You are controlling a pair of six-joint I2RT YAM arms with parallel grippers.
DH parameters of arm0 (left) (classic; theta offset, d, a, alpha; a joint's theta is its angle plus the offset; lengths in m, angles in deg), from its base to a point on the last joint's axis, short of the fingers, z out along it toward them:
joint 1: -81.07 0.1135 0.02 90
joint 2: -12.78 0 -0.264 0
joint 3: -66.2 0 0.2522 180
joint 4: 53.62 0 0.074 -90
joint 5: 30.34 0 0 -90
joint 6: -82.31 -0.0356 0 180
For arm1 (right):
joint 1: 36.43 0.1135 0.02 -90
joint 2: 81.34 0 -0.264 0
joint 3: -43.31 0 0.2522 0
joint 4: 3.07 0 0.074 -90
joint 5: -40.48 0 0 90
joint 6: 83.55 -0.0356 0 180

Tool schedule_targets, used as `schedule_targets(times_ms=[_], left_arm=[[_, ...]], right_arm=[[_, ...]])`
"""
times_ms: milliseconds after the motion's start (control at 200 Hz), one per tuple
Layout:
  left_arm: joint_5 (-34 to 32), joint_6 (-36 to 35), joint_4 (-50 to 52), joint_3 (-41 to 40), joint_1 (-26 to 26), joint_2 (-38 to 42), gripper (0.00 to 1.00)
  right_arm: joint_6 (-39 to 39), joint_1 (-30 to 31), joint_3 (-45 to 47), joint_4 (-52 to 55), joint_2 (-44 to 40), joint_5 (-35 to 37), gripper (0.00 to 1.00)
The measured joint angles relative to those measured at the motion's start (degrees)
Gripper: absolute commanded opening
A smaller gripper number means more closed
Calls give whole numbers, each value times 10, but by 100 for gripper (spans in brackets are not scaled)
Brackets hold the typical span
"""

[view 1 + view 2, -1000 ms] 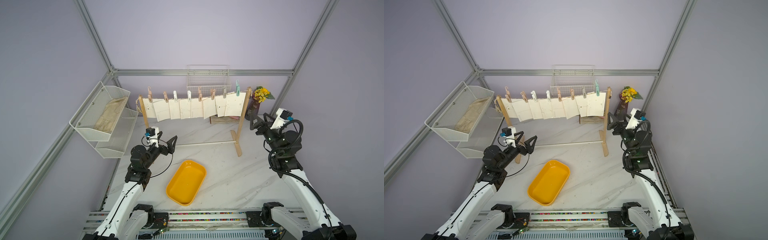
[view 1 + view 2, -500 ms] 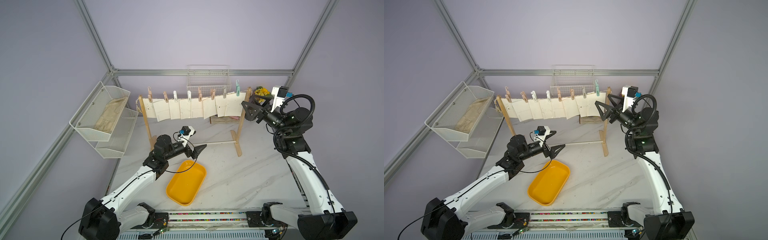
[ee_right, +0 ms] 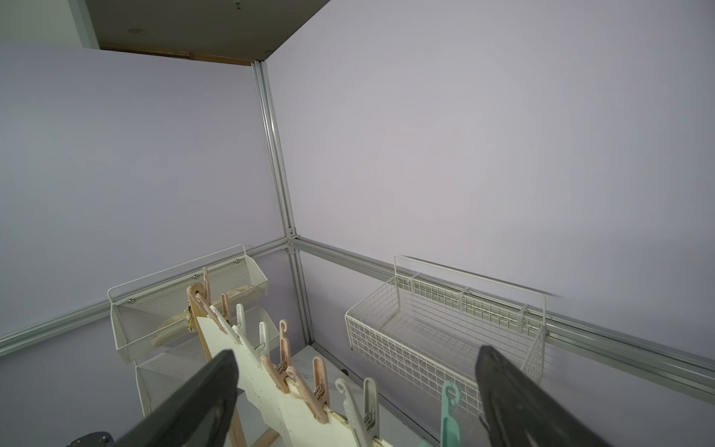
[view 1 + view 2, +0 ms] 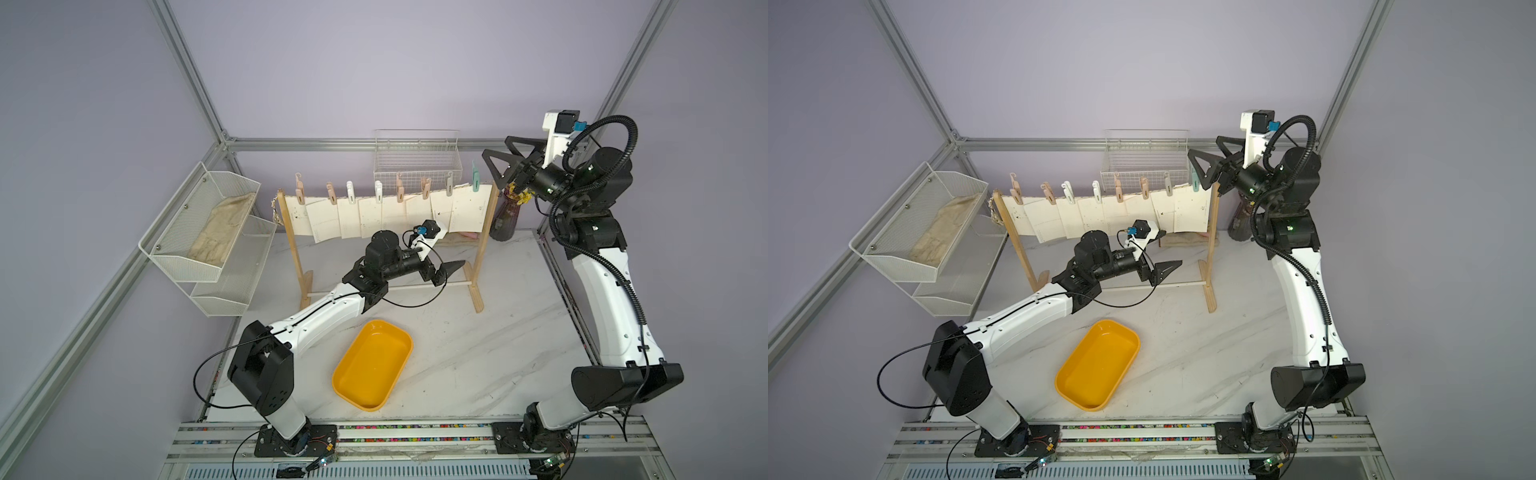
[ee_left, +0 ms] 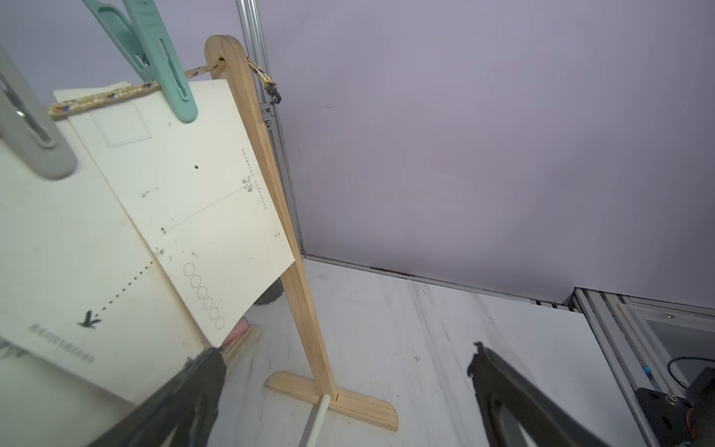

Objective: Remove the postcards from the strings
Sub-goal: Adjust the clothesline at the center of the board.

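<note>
The postcards point(image 4: 386, 212) hang pegged on the far string point(image 5: 116, 93); left gripper point(image 4: 449, 271) and right gripper point(image 4: 495, 147) both gape empty, so the right should likely squeeze the rightmost teal peg point(image 4: 475, 178) squarely while the left pinches that card's lower edge.

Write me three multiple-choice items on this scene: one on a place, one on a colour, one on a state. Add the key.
1. The yellow tray lies
A. on the table, in front of the rack
B. behind the rack
C. on top of the rack

2. The clothespin closest to the right gripper is
A. pink
B. teal
C. white

3. The left gripper is
A. shut on a postcard
B. shut on a clothespin
C. open, holding nothing

Key:
1 A: both top views show it on the marble, on the arms' side of the rack.
2 B: the end pin is teal.
3 C: the left wrist view shows its jaws wide apart, with only the rack's post, foot and rod and the table between them.
</note>
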Motion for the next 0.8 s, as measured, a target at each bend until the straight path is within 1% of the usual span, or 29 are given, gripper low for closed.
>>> schedule_targets(times_ms=[80,200,315,435,620,800], left_arm=[[-10,-1,-2,33,0,-35,99],[-44,-1,-4,61,-1,-71,99],[-81,-1,-4,71,-1,-90,99],[-99,-1,-6,85,-1,-106,99],[-110,-4,-9,115,-1,-127,99],[-112,-27,-11,135,-1,-138,98]], right_arm=[[35,-3,-40,48,32,-7,95],[69,-15,-46,98,48,-13,95],[86,-28,-46,121,53,-21,95],[99,-40,-56,130,57,-41,95],[109,-77,-79,130,70,-112,92],[112,-105,-105,131,103,-188,90]])
